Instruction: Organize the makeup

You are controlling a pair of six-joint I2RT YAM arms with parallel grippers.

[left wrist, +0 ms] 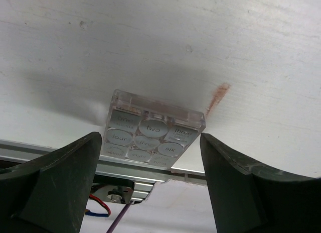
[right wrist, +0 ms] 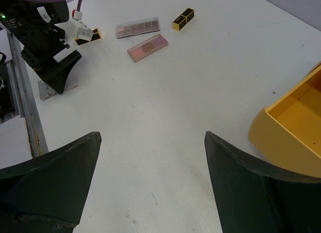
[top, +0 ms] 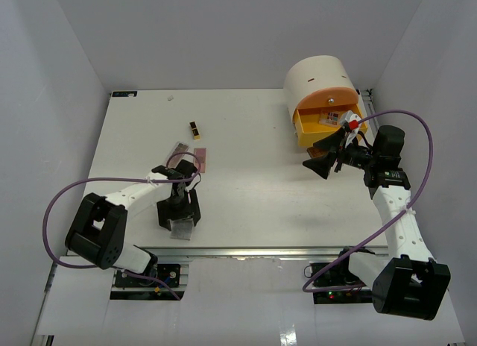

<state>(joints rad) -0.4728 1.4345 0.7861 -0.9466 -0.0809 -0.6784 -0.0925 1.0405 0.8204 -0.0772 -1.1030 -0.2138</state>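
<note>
A clear grey-white palette with round grey pans lies flat at the table's front edge. My left gripper stands open right over it, one finger to each side, not gripping it. Further back lie a brown palette, a pink palette and a black-and-gold lipstick. A second lipstick lies by the left arm. My right gripper is open over bare table, just in front of the drawer unit.
The round cream drawer unit stands at the back right with its yellow drawer pulled out; the drawer's corner shows in the right wrist view. Something flat and patterned lies inside it. The metal rail runs along the table's front edge.
</note>
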